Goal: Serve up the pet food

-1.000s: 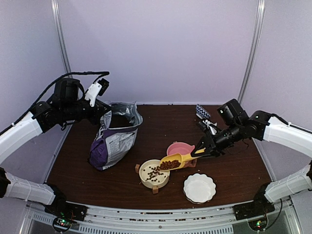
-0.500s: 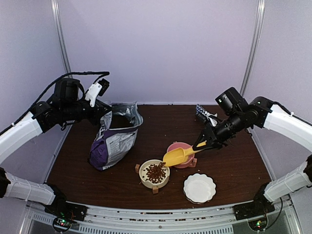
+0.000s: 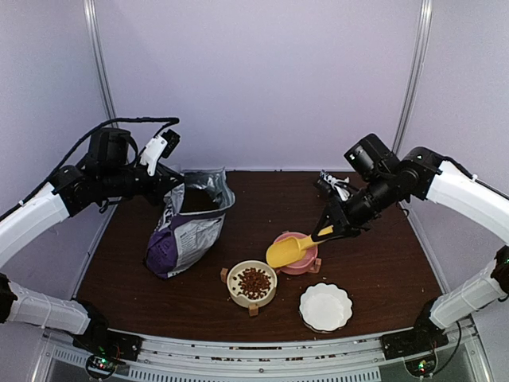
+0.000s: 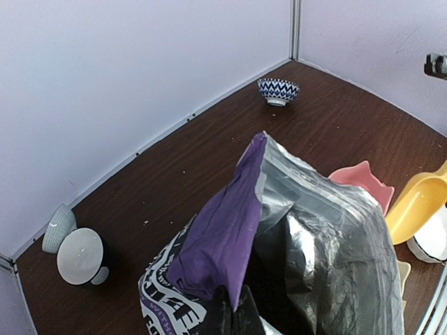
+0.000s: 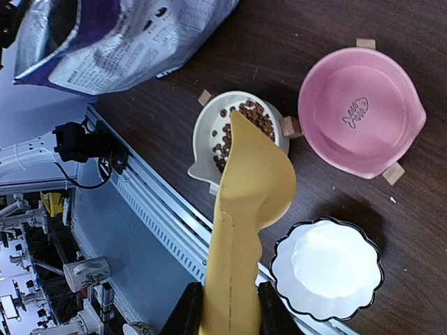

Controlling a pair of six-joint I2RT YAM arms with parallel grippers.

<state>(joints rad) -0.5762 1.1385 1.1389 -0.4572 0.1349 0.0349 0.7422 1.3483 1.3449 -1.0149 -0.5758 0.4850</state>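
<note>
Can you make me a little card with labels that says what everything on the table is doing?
kibble: heaped in the cream bowl
scoop: yellow, empty, held above the bowls
right gripper: shut on the scoop handle
left gripper: at the bag top, seems to pinch it
pink bowl: empty
white dish: empty
blue bowl: far corner

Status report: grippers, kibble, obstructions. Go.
Left gripper shut on bag. Right gripper shut on scoop, scoop empty. Kibble in cream bowl. Nothing in the way.
</note>
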